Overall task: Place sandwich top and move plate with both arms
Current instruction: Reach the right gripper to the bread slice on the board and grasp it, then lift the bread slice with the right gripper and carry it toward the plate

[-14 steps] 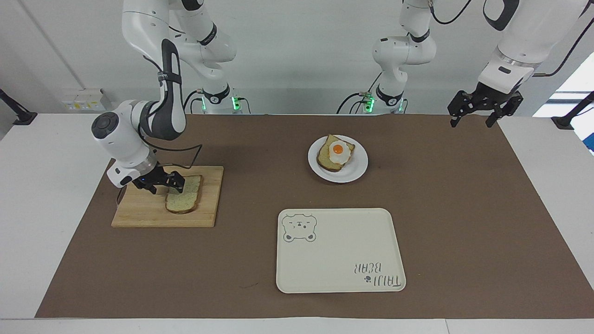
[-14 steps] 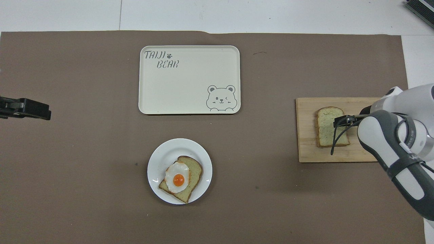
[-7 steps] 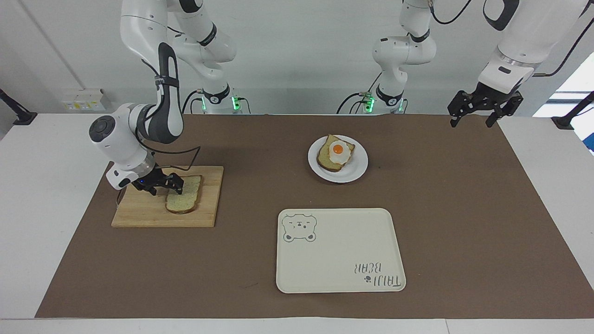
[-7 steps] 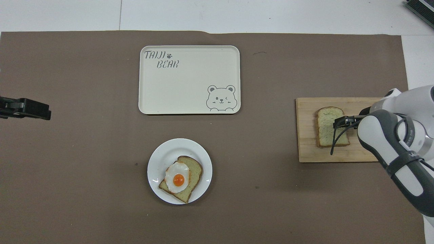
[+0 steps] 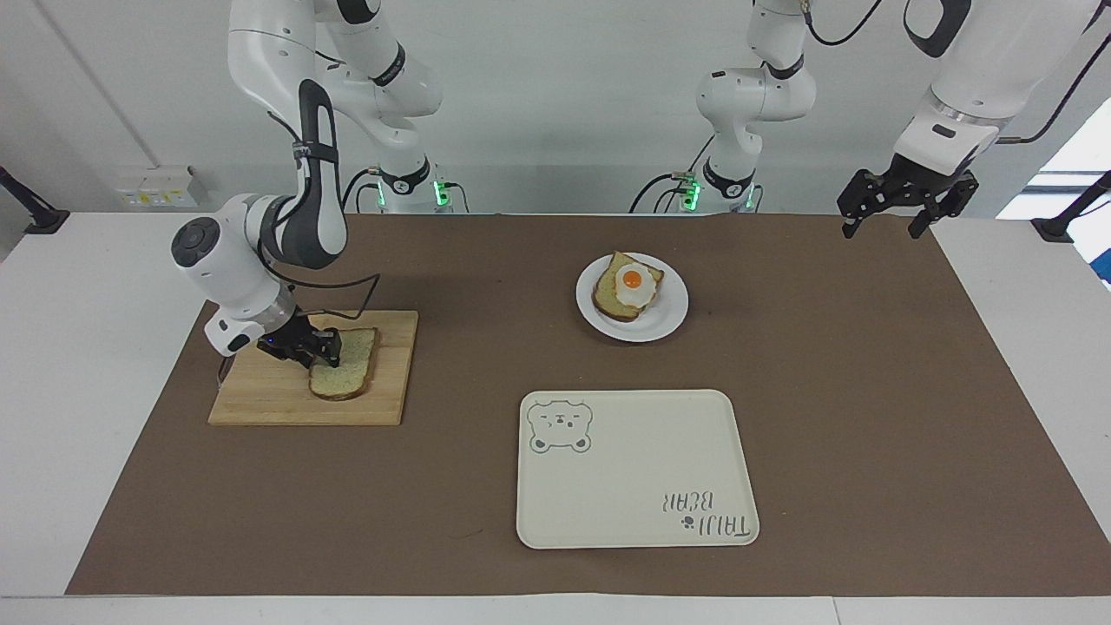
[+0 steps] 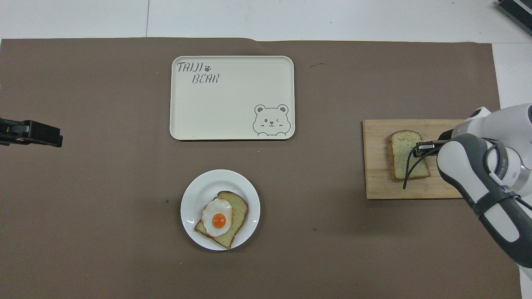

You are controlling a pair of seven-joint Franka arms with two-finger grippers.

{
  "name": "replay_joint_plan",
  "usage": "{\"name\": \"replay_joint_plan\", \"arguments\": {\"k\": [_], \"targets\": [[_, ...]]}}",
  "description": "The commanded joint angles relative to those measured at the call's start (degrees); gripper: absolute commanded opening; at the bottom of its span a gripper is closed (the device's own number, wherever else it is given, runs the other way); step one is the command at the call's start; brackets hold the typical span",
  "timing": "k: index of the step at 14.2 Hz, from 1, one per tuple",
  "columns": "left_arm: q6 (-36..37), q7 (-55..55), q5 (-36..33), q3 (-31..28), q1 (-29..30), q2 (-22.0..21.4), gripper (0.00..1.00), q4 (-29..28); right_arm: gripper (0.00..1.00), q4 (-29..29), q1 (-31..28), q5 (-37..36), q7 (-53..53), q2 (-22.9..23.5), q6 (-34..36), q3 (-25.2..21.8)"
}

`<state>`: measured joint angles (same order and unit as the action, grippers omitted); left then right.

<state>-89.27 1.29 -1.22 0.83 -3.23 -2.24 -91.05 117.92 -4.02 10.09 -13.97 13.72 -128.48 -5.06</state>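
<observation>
From the facing view, the right gripper (image 5: 323, 349) is down at the wooden cutting board (image 5: 260, 398), at the edge of the sandwich top (image 5: 349, 373) that lies nearest the right arm's end of the table. Its fingers look closed on that edge of the slice, which lies on the board just under and beside the gripper. Well away from this gripper, toward the middle of the table, stands the plate (image 5: 668, 319), carrying the egg slice (image 5: 627, 288) with its fried egg up. The bear tray (image 5: 634, 469) lies farther from the robots than the plate. The left gripper (image 5: 884, 222) hangs in the air over the brown mat (image 5: 868, 391) at the left arm's end, its fingers spread apart and holding nothing; that arm waits.

From the overhead view, the right gripper (image 6: 420, 146) meets the sandwich top (image 6: 402, 154) on the side toward the right arm's end of the table, and the slice lies on the cutting board (image 6: 378, 182). The plate (image 6: 195, 195) is well apart from it, nearer to the robots than the bear tray (image 6: 232, 95). The egg slice (image 6: 232, 216) lies on the plate. Only the dark tip of the left gripper (image 6: 45, 135) shows here, over the brown mat (image 6: 104, 207).
</observation>
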Motion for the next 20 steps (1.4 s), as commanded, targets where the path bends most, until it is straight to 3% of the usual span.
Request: {"name": "replay_joint_plan", "arguments": {"k": [1,12,20], "targets": [[0.7,0.9,0.1,0.1,0.5,-0.2,1.0,0.1,0.0,0.6,-0.3,0.8,1.2,0.8,-1.5,0.1],[0.7,0.9,0.1,0.1,0.5,-0.2,1.0,0.1,0.0,-0.3,-0.2,0.8,1.1,0.5,-0.3,0.1],[0.7,0.9,0.1,0.1,0.5,-0.2,1.0,0.1,0.0,-5.0,-0.3,0.8,1.1,-2.9,9.5,0.1]]}}
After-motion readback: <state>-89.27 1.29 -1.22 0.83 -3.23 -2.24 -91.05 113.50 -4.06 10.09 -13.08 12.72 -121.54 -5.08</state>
